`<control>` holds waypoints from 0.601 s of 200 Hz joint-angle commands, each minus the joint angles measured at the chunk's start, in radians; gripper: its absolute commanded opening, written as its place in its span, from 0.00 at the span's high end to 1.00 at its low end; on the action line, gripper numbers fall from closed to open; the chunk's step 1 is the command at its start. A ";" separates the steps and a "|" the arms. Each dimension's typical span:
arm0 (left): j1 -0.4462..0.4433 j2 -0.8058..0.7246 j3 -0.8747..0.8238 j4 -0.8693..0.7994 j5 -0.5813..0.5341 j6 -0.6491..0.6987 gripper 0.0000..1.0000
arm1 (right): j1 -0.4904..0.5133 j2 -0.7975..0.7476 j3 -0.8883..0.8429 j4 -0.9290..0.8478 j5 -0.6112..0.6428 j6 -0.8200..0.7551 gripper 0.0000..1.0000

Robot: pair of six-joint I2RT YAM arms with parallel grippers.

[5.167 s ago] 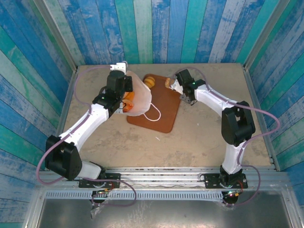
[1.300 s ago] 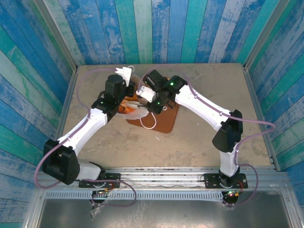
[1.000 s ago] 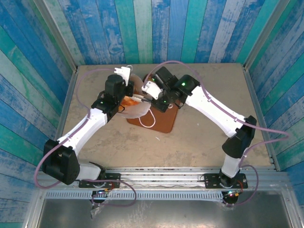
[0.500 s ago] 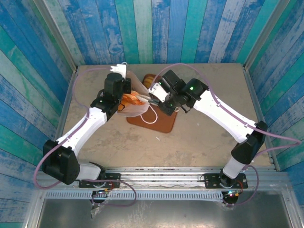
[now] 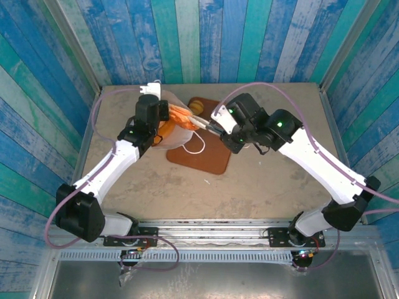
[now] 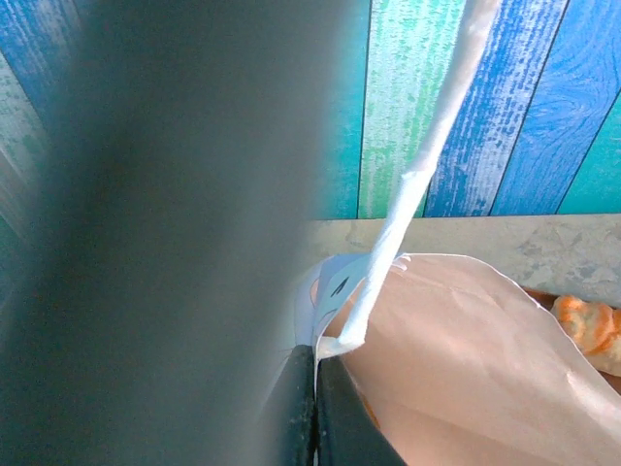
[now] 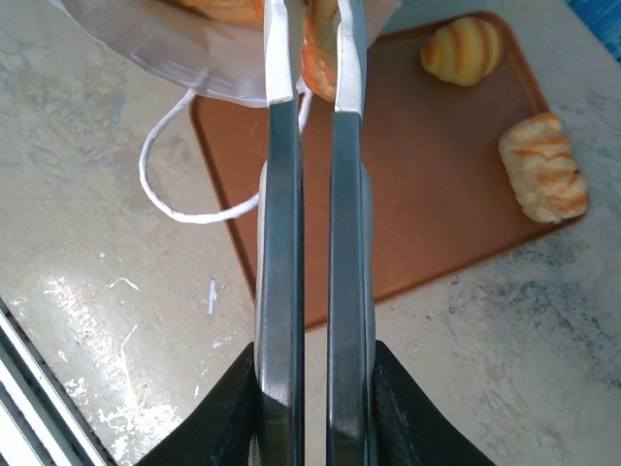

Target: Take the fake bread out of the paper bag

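Right gripper [image 7: 310,34] had its two fingers drawn close together on an orange-brown piece of bread [image 7: 317,73] at the mouth of the paper bag [image 7: 184,53]. Half a second before, it had reached deeper into that mouth. Seen from above, it [image 5: 204,126] had since pulled back toward its own side. That suggested the piece was coming out, though it had not yet cleared the paper.

Under the fingers and to their right lay the brown tray [image 7: 437,204]. Two pieces were already on it, a striped roll [image 7: 464,49] and a ridged pastry [image 7: 543,165], apart from each other. One white cord handle [image 7: 175,194] looped just left of the fingers.

Across the bag, the left gripper [image 6: 315,413] was pinched tight on the bag's rim, with the other handle [image 6: 427,165] taut above it.

The count was one bag, two handles and one tray. Two pieces were out, one was in the fingers, and at least one more golden piece [image 7: 228,8] was inside. Any others were hidden.
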 commanded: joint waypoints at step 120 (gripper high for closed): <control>0.023 -0.077 0.000 0.035 0.044 -0.038 0.99 | -0.402 -0.021 -0.106 -0.012 -0.264 0.009 0.94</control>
